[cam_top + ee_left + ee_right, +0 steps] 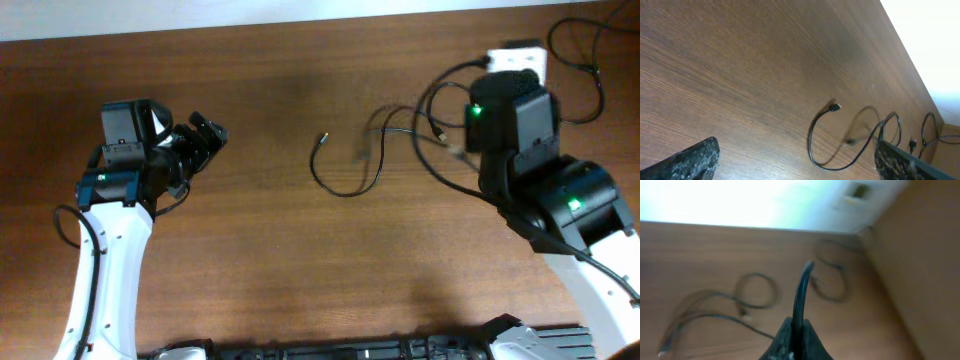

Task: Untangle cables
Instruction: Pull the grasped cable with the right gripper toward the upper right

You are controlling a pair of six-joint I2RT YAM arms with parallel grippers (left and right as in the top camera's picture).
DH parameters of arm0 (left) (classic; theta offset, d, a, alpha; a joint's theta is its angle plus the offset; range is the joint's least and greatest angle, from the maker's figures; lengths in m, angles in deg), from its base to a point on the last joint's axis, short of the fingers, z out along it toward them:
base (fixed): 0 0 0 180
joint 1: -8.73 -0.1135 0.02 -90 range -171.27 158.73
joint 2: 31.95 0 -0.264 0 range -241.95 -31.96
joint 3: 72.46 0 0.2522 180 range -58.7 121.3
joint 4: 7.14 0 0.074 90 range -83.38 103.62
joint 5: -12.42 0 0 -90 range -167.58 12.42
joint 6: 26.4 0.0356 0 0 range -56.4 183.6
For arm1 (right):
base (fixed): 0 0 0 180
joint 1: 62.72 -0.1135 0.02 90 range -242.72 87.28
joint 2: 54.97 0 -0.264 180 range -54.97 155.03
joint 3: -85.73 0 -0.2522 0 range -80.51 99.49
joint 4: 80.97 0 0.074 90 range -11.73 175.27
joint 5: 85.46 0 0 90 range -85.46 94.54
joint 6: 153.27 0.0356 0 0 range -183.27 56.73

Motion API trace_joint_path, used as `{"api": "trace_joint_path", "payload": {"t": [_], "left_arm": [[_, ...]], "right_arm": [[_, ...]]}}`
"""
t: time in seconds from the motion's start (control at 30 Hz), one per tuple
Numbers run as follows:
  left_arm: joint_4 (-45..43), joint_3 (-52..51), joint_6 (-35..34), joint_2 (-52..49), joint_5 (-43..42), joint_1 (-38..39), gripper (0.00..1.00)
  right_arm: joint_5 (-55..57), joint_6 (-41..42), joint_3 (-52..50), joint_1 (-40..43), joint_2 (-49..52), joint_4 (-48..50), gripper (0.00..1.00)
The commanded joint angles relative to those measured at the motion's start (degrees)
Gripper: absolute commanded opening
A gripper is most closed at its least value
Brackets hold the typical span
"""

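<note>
Overhead: the cables (pixel 345 193) are lying on the wooden bench (pixel 270 270), right of centre, as loose curls rather than a tight knot. One strand is ending in a small plug (pixel 321 138) toward the middle of the bench, looping down and then running back up toward the right arm (pixel 515 125); further loops are lying around and partly under that arm. The left gripper (pixel 203 143) is sitting well apart from the cables on the left side, with its fingers spread and nothing between them. The right gripper is mostly hidden under its own arm here, so its state cannot be told from this view. The white block on the right is part of the right arm. Left wrist: the left gripper (pixel 796 145) is standing wide open and empty, both fingers (pixel 690 162) showing at the lower corners. The plug (pixel 836 106) and its loop of cable (pixel 812 150) are lying on the bench (pixel 740 60) ahead of it, not touched. Right wrist, blurred: the right gripper (pixel 796 342) is pinching the held cable (pixel 799 292) between closed fingers, the strand rising up out of the grip. The other cables (pixel 757 287) are lying in curls on the bench (pixel 700 245) beyond, with a white object (pixel 860 190) at the top right.
</note>
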Motion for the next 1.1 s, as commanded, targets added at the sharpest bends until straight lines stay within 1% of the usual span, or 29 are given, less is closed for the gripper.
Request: {"api": "trace_joint_path", "payload": {"t": [0.0, 0.03, 0.07, 0.1, 0.17, 0.2, 0.23, 0.27, 0.3, 0.33, 0.4, 0.43, 0.5, 0.6, 0.63, 0.67, 0.7, 0.77, 0.8, 0.87, 0.9, 1.0, 1.07], "left_arm": [[0.0, 0.3, 0.9, 0.0, 1.3, -0.1, 0.99], [0.0, 0.3, 0.9, 0.0, 1.3, -0.1, 0.99], [0.1, 0.3, 0.9, 0.0, 1.2, -0.1, 0.99], [0.3, 0.3, 0.9, 0.0, 1.2, -0.1, 0.99], [0.3, 0.3, 0.9, 0.0, 1.3, -0.1, 0.99], [0.3, 0.3, 0.9, 0.0, 1.3, -0.1, 0.99], [0.3, 0.3, 0.9, 0.0, 1.2, -0.1, 0.99], [0.3, 0.3, 0.9, 0.0, 1.2, -0.1, 0.99], [0.3, 0.3, 0.9, 0.0, 1.3, -0.1, 0.99], [0.3, 0.3, 0.9, 0.0, 1.2, -0.1, 0.99], [0.3, 0.3, 0.9, 0.0, 1.2, -0.1, 0.99], [0.3, 0.3, 0.9, 0.0, 1.3, -0.1, 0.99], [0.3, 0.3, 0.9, 0.0, 1.2, -0.1, 0.99], [0.3, 0.3, 0.9, 0.0, 1.2, -0.1, 0.99], [0.3, 0.3, 0.9, 0.0, 1.3, -0.1, 0.99], [0.3, 0.3, 0.9, 0.0, 1.3, -0.1, 0.99], [0.3, 0.3, 0.9, 0.0, 1.2, -0.1, 0.99], [0.3, 0.3, 0.9, 0.0, 1.2, -0.1, 0.99], [0.3, 0.3, 0.9, 0.0, 1.3, -0.1, 0.99], [0.3, 0.3, 0.9, 0.0, 1.2, -0.1, 0.99], [0.3, 0.3, 0.9, 0.0, 1.2, -0.1, 0.99], [0.3, 0.3, 0.9, 0.0, 1.3, -0.1, 0.99], [0.3, 0.3, 0.9, 0.0, 1.2, -0.1, 0.99]], "right_arm": [[13.7, 23.5, 0.1, 2.1, -0.1, -8.6, 0.04], [12.7, 29.4, 0.1, 3.8, -0.1, -12.5, 0.04], [10.4, 33.2, 0.1, 5.2, 0.0, -15.4, 0.04], [6.4, 35.0, 0.1, 6.7, 0.2, -17.1, 0.04], [-6.9, 34.5, -0.1, 9.2, 1.2, -17.7, 0.04], [-12.2, 32.0, -0.1, 9.5, 1.9, -17.6, 0.04], [-18.0, 25.8, -0.1, 9.4, 3.0, -16.9, 0.04], [-24.6, 17.7, -0.1, 9.1, 4.2, -15.6, 0.04], [-33.5, 6.6, -0.1, 8.5, 6.0, -13.8, 0.04], [-37.8, 0.6, -0.1, 7.9, 7.5, -12.7, 0.04], [-37.7, -0.6, -0.1, 7.5, 10.1, -11.7, 0.04], [-37.7, 0.1, -0.1, 7.6, 11.1, -11.5, 0.04], [-37.5, 4.3, -0.1, 8.5, 13.4, -11.4, 0.04], [-35.8, 4.3, -0.1, 11.2, 16.2, -11.4, 0.04], [-34.4, 4.3, -0.1, 12.7, 17.0, -11.1, 0.11], [-33.8, 4.2, -0.1, 14.1, 17.6, -10.7, 0.31], [-33.4, 4.3, -0.1, 15.3, 18.1, -10.5, 0.4], [-33.6, 4.3, -0.1, 19.0, 19.9, -9.9, 0.46], [-33.6, 4.0, -0.1, 20.2, 20.7, -9.9, 0.56], [-33.4, 1.0, -0.1, 22.0, 22.8, -10.0, 0.86], [-33.2, -1.4, -0.1, 23.5, 24.9, -10.3, 0.98], [-33.2, -2.1, -0.1, 26.3, 28.7, -12.0, 0.99], [-33.1, -6.6, -0.1, 28.5, 32.2, -13.1, 0.99]]}}
